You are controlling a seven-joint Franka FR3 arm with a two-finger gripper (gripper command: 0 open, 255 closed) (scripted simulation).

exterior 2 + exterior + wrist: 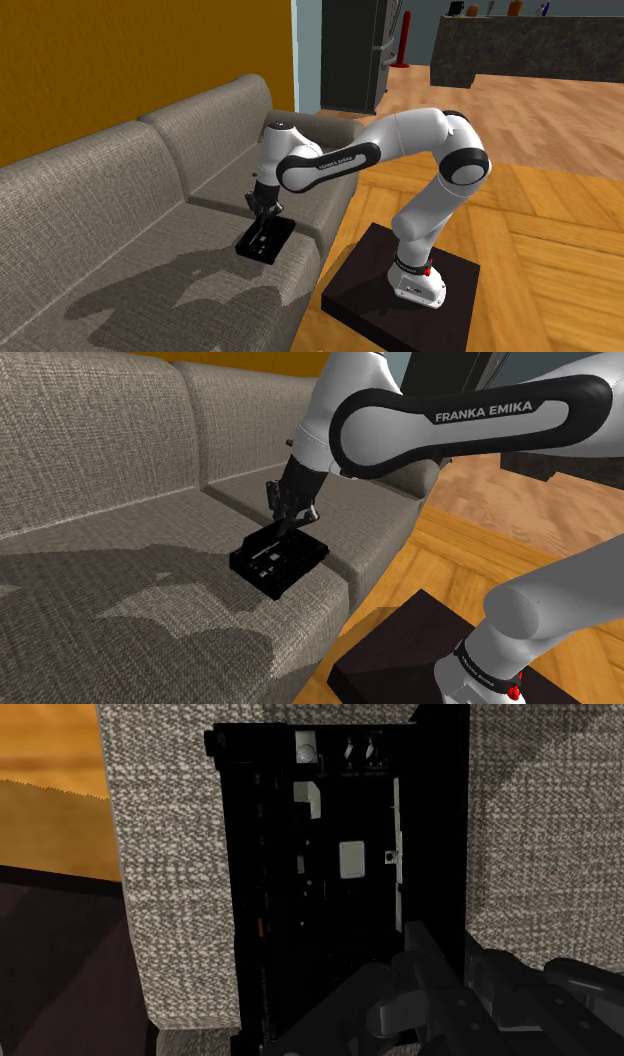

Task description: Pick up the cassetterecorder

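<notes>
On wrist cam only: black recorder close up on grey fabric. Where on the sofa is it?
Observer: The cassette recorder lies flat on the sofa seat, beside the seam between its two seat cushions.
Operator: How high is the hand?
Observer: The hand is right down at the recorder's backrest-side edge. I can't confirm contact.
Operator: Where's the stand relative to that?
Observer: The stand sits on the wood floor just in front of the sofa, and the arm bends over the seat's front edge.
</notes>
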